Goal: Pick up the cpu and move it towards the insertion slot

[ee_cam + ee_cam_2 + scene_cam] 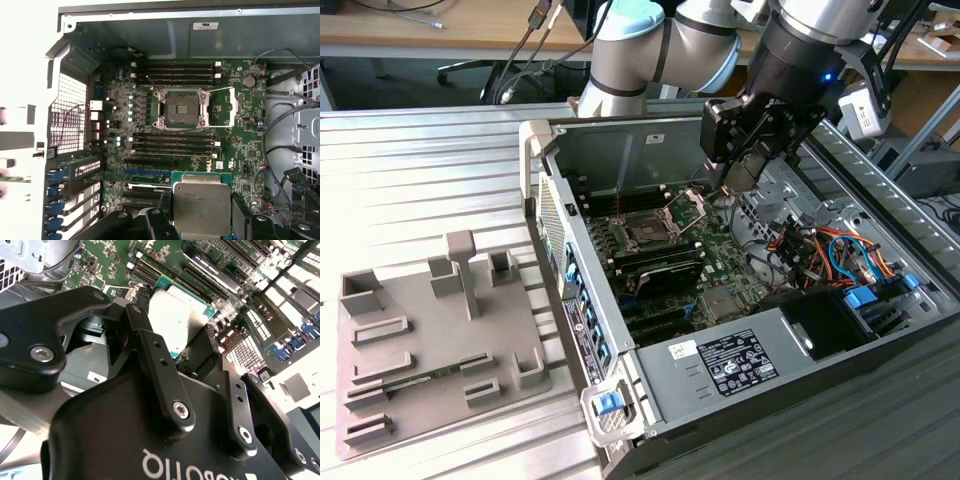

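A ribbed metal worktop [420,180] carries the opened computer case [740,330] and a grey tray [430,340]. Above the motherboard [150,130], the gripper [202,225] has its jaws closed on the cpu [202,207], held near the insertion slot [181,108].

cpu [202,207]: flat silvery square chip on a green edge, held level above the board, well apart from the socket.
insertion slot [181,108]: dark square socket, silver frame, bracket open.

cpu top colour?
Silvery-white metal top on a green edge; the cpu shows best in the first wrist view.
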You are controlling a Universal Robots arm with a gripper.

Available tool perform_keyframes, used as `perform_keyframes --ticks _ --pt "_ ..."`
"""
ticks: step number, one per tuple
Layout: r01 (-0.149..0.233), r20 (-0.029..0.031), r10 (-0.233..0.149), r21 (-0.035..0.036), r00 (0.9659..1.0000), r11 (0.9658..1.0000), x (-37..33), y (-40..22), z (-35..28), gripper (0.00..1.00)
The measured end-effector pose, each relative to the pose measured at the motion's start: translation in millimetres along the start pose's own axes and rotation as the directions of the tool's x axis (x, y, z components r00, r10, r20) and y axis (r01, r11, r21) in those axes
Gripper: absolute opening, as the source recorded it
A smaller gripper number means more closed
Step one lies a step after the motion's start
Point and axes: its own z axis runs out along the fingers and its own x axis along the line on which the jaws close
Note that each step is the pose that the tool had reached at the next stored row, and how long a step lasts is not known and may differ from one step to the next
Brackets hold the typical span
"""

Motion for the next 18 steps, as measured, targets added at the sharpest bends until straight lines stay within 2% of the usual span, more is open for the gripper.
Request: perform_keyframes --ticks 18 --pt "0.000 0.0000 0.000 0.0000 1.0000 1.0000 -1.8 3.7 3.4 0.55"
